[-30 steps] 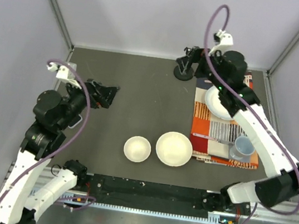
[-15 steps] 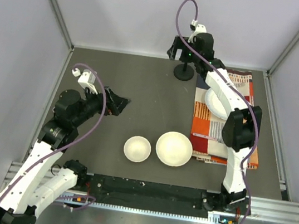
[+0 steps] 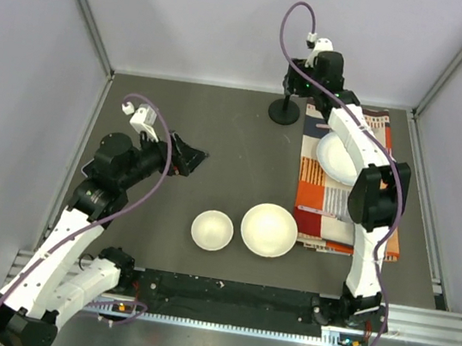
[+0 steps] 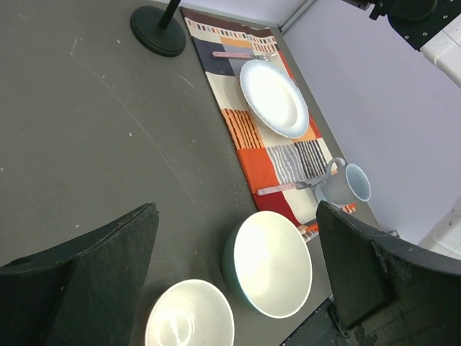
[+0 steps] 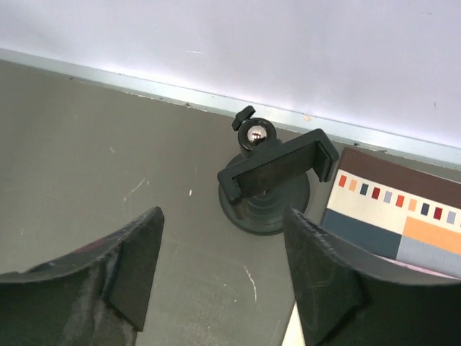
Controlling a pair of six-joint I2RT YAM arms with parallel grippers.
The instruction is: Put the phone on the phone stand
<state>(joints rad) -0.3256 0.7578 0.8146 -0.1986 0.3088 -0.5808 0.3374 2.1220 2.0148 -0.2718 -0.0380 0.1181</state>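
Observation:
The phone's edge shows at the left of the table, mostly hidden behind my left arm. The black phone stand (image 3: 284,111) is at the far edge of the table, its round base (image 4: 157,30) beside the placemat's far corner. Its clamp cradle (image 5: 277,167) is empty. My right gripper (image 3: 301,81) hovers just in front of the stand, open, with nothing between its fingers (image 5: 223,216). My left gripper (image 3: 191,160) hangs open over the left middle of the table with nothing in it (image 4: 238,216), far from the stand.
Two white bowls sit near the front: a small one (image 3: 212,229) and a larger one (image 3: 269,229). On the right, a striped placemat (image 3: 318,199) carries a white plate (image 3: 337,158), a pale blue mug (image 4: 346,184) and a fork (image 4: 241,55).
My right arm has folded in, and its gripper has come down to just in front of the stand, jaws narrowing slightly. My left gripper has moved right, toward the table's middle.

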